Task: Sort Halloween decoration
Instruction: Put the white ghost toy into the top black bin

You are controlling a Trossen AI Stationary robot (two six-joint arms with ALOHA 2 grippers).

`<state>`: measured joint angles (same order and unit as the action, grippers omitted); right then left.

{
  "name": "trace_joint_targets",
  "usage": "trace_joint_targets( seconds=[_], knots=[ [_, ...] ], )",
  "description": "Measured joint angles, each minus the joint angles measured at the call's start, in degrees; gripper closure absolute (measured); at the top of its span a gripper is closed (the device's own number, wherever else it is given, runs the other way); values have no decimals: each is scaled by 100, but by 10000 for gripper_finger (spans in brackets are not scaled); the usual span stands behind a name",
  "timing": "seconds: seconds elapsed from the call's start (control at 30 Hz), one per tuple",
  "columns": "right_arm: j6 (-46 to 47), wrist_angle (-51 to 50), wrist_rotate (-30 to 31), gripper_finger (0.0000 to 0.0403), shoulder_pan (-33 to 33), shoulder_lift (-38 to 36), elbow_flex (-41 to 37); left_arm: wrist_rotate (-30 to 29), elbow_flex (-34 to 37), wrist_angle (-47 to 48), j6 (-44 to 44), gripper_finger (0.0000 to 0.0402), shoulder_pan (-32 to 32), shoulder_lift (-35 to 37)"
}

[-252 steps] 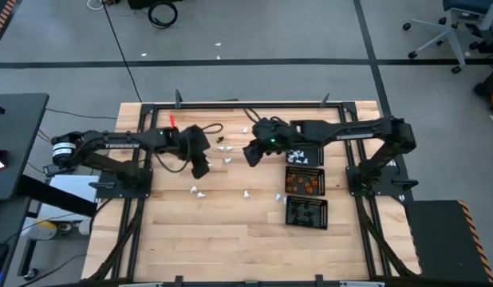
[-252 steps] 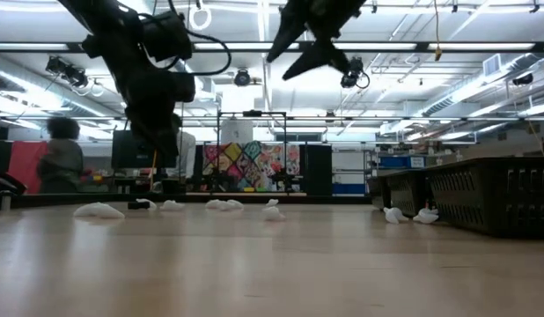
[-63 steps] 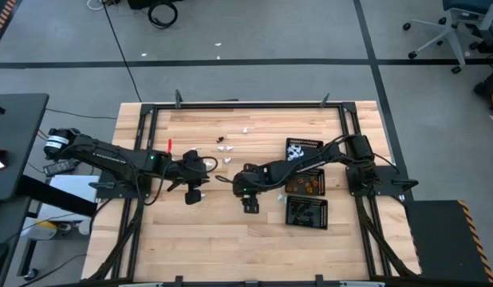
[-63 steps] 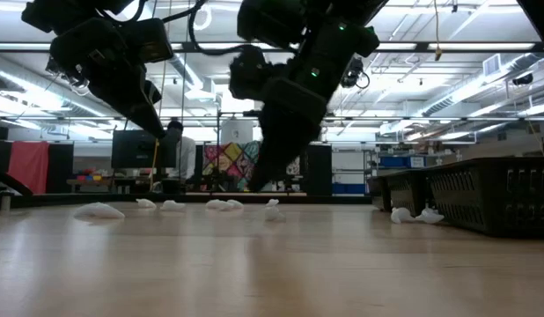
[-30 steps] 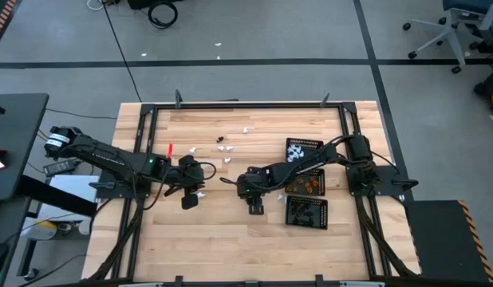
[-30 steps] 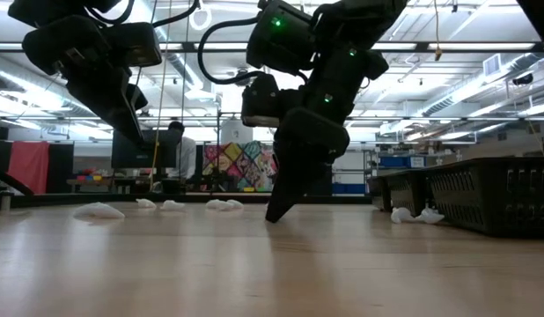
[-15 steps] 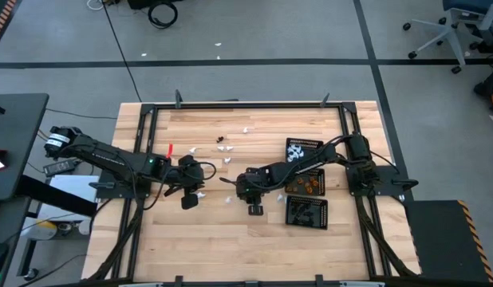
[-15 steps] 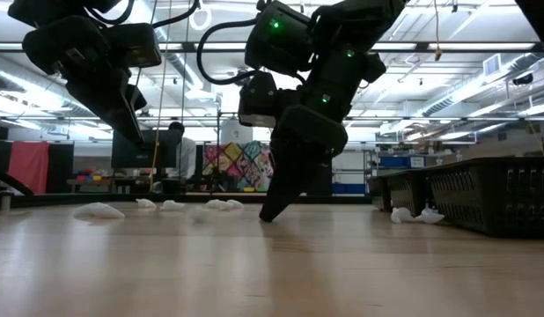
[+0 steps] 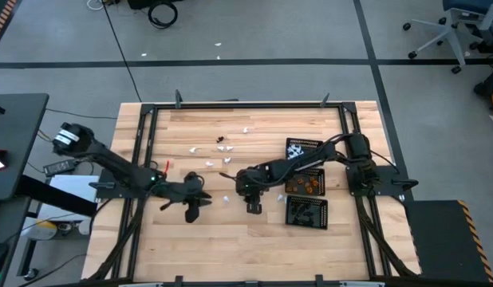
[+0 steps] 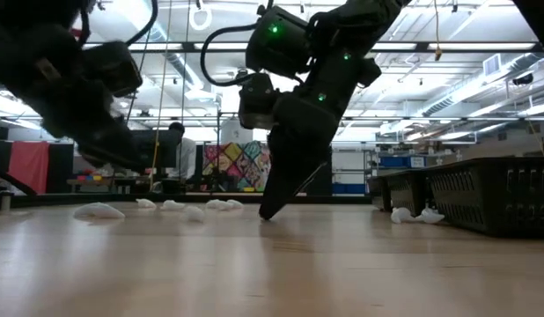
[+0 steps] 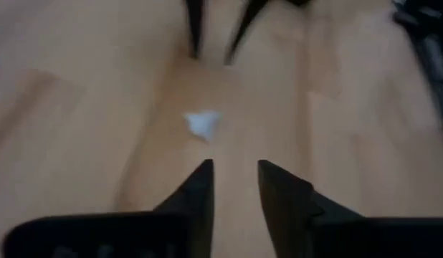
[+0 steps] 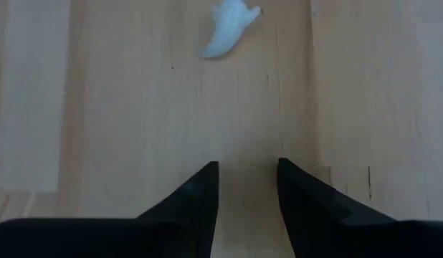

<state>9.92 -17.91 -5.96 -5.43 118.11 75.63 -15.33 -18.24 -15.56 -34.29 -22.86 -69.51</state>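
Trinkets on wooden table

Many tiny trinkets lie on the wooden table. One white trinket sits alone on the bare wood near the middle; up close it looks like a little ghost lying on its side. A few more white ones are spread out toward the far side, with a small dark one among them. Other white bits, orange bits and black bits are already in three groups at the right.
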Motion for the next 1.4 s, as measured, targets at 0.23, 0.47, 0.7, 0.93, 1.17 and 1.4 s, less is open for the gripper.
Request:
trace_joint_targets(
  seconds=[0.23,0.47,0.7,0.93,1.17,1.4],
  knots=[
    [-344,-268,7,252,-7,-628,-10,-355,10,-1504,547,223,91,-1175],
    [-410,-310,50,253,-4,-1350,-3,-475,8,-3128,1454,205,278,-2362],
    [-410,-300,186,254,-9,-1827,2,-216,-70,-4462,1934,205,564,-3241],
    [-410,-288,243,254,-11,-1991,9,321,-419,-4492,2025,205,731,-3903],
    [-347,-343,61,254,-11,-1991,9,299,-446,-4665,1886,205,725,-4137],
    [-348,-365,33,254,-11,-1991,9,282,-447,-4486,2323,206,606,-4145]
  ],
)
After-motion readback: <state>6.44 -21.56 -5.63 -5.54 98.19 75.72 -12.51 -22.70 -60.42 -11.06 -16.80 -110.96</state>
